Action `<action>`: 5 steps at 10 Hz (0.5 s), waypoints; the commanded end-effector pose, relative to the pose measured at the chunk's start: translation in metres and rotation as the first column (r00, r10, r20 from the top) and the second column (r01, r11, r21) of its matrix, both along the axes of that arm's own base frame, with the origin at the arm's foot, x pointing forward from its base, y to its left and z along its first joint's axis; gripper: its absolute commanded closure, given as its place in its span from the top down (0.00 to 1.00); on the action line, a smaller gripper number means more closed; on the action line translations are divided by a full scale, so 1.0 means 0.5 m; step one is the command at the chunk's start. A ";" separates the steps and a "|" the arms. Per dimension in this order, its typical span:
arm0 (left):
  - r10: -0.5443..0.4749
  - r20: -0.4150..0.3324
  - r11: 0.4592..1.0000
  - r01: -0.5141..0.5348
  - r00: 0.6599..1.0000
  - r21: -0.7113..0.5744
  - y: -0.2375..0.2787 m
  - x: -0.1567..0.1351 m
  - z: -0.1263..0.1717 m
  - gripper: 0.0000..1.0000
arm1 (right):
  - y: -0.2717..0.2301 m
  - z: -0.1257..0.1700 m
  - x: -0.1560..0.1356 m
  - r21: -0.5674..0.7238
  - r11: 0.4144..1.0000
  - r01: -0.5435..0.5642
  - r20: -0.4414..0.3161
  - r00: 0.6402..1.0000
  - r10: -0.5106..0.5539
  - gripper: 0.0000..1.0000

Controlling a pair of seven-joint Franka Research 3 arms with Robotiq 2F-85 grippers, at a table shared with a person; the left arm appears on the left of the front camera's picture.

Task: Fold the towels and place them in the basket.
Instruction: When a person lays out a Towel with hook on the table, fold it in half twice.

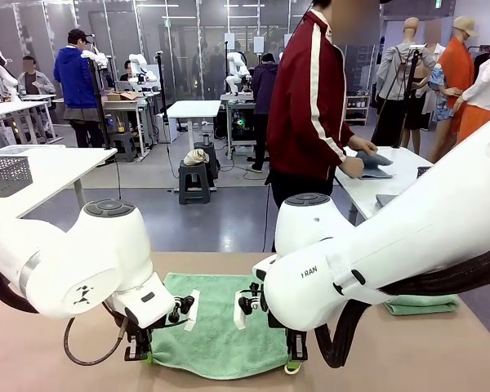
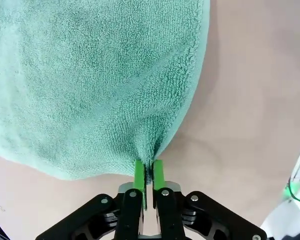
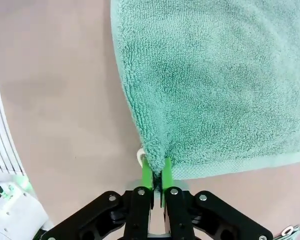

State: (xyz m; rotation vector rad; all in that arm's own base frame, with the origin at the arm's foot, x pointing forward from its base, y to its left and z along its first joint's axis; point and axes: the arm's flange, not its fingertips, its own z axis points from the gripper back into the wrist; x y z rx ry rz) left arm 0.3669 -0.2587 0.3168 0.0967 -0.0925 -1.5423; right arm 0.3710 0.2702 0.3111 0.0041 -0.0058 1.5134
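Corners are the worry here: the left end effector (image 2: 148, 166) pinches one near corner of the mint-green towel (image 1: 216, 339), which lies spread flat on the table (image 1: 24, 361) between the arms, and the right end effector (image 3: 157, 168) pinches the other, right beside its pale loop (image 3: 140, 156). Both bites look shallow, so uneven lifting could let the terry slip out or skew the fold. A second towel (image 1: 422, 305) lies folded at the far right.

towels 2: spread towel (image 1: 216, 343) lower centre, folded towel (image 1: 420, 305) right | grippers 2: left gripper (image 2: 148, 172), right gripper (image 3: 156, 174) | basket (image 1: 4, 175) 1, left edge
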 end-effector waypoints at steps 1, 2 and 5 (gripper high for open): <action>0.000 0.000 1.000 0.000 1.000 0.000 0.000 0.000 0.000 0.08 | 0.007 0.013 -0.002 -0.004 1.000 -0.016 0.004 1.000 0.016 0.08; -0.003 0.026 1.000 0.002 1.000 0.017 -0.001 0.000 0.034 0.08 | 0.011 0.040 0.003 -0.012 0.999 -0.033 0.020 0.999 0.033 0.08; 0.008 0.100 0.999 -0.013 0.995 0.052 -0.005 0.013 0.153 0.08 | 0.015 0.139 0.033 -0.033 0.996 -0.077 0.069 0.994 0.079 0.08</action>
